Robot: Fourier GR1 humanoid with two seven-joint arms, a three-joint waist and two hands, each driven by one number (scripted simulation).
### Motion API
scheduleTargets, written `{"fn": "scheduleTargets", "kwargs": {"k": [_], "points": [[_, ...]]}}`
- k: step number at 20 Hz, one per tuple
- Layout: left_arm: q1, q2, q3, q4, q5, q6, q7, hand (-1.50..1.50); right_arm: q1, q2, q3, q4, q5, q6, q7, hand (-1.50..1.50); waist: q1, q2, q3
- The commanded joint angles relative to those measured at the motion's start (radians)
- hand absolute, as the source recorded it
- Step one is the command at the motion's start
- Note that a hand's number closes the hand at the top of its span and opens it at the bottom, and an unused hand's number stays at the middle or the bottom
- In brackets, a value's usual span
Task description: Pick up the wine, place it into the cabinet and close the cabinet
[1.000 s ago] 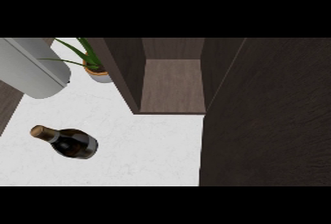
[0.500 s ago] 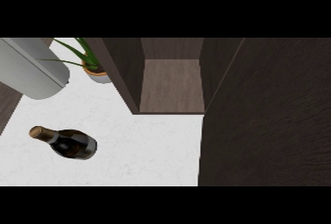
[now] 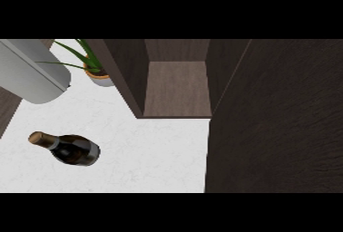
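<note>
**Waiting on the counter: wine bottle near left, cabinet open far right**

Standing on the white counter (image 3: 154,154) at the near left, the wine bottle (image 3: 70,148) shows its corked neck toward the upper left and its dark body toward the lower right, so its long axis appears to tip away from the cabinet. The open cabinet (image 3: 178,88) lies to the far right of it, its wooden shelf bare, with the dark door (image 3: 275,118) swung out along the right side. Neither hand shows anywhere, so their state cannot be told, nor which arm is nearer. Judging by the layout, the bottle sits on the left, well apart from the cabinet mouth. A potted plant (image 3: 94,68) and a grey cylinder (image 3: 30,72) stand far left.
</note>
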Motion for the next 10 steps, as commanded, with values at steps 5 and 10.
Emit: {"fn": "scheduleTargets", "kwargs": {"k": [5, 10], "points": [[-0.141, -0.001, 0.017, 0.223, -0.016, -0.058, 0.063, -1.50, 0.020, 0.008, -0.033, -0.105, -0.048, -0.001, 0.033, -1.50, -0.003, 0.001, 0.000], [-0.212, 0.063, 0.022, 0.334, 0.015, -0.062, 0.117, -1.50, -0.035, 0.008, -0.023, -0.137, -0.069, -0.026, 0.120, -1.50, -0.005, 0.001, 0.000]]}}
